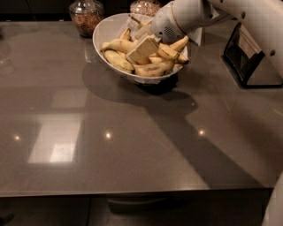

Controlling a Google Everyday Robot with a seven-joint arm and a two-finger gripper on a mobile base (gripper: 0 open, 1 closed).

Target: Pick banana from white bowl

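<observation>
The white bowl (106, 31) stands at the back of the grey table, tilted, with several yellow bananas (118, 61) piled in it. My gripper (137, 37) reaches in from the upper right on the white arm and hangs low over the pile at the bowl's middle. Its fingers look spread apart: one flat beige pad (142, 49) lies against the bananas, and the other finger shows near the bowl's far rim. I see no banana lifted from the pile. The arm's wrist hides the bowl's back right part.
Two glass jars with brown contents stand behind the bowl, one at the left (86, 15) and one in the middle (145, 6). A black wire holder (252, 57) stands at the right. The grey tabletop (110, 145) stretches toward me.
</observation>
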